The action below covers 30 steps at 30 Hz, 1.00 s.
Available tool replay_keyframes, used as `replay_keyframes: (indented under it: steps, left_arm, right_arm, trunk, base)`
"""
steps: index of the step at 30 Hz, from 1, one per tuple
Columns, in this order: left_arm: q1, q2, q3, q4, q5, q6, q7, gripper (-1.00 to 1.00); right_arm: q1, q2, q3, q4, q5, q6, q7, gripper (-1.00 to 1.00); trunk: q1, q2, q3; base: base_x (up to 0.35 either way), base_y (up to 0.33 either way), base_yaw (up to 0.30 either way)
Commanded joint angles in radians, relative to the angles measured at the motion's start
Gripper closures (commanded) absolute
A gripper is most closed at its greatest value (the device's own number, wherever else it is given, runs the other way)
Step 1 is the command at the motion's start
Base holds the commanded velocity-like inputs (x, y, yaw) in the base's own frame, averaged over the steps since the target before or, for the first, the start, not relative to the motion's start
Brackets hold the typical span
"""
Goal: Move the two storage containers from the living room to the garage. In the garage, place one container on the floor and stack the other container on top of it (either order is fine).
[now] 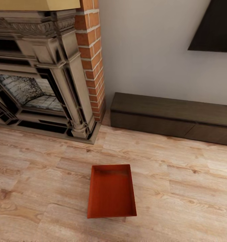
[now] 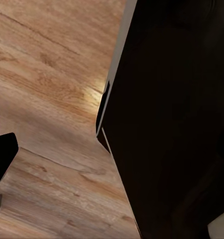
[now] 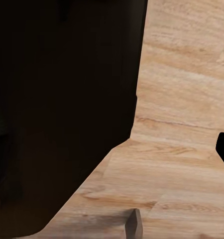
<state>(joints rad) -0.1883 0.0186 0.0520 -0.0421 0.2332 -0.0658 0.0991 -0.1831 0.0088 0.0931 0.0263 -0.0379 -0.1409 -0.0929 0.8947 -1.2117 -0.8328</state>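
One storage container [image 1: 111,191] is seen in the head view, resting open side up on the light wood-plank floor [image 1: 180,188] of the living room, at about six o'clock from the centre of the picture and close to the lower edge. The ornate fireplace [image 1: 36,84] with its brick chimney [image 1: 91,57] lies at ten o'clock from the bin, the long dark low bench [image 1: 174,117] at one o'clock, and a corner of the black TV [image 1: 214,27] on the wall higher up in the same direction. A second bin cannot be made out here. In both wrist views only wood planks and a large dark body, judged to be the robot itself, are shown, with small dark slivers at the edges; whether the left and right fingers are spread or closed cannot be told. The step in hand is judged to be the approach to this bin for pickup. It is best done by squaring the base to the bin's long axis, so that the near short wall faces the robot, and by stopping just short of it. The arms are then best lowered to the two long walls, at three and nine o'clock of the bin, so that an even lift is obtained and tilting is avoided.
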Motion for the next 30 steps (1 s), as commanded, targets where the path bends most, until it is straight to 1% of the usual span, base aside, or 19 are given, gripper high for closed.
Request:
replay_keyframes:
  steps: [1,30]
  left_arm:
    - [0.0,0.0,0.005,0.001,0.002,-0.003,0.001,-1.0]
    - [0.0,0.0,0.005,0.001,0.002,-0.003,0.001,-1.0]
  right_arm:
    - [-0.001,0.0,0.008,0.003,-0.004,-0.005,-0.004,-1.0]
    - [-0.001,0.0,0.009,0.003,-0.005,-0.005,-0.004,-1.0]
  trunk:
    - [0.0,0.0,-0.002]
    - [0.0,0.0,-0.049]
  base:
    - [0.0,0.0,0.0]
    - [0.0,0.0,0.0]
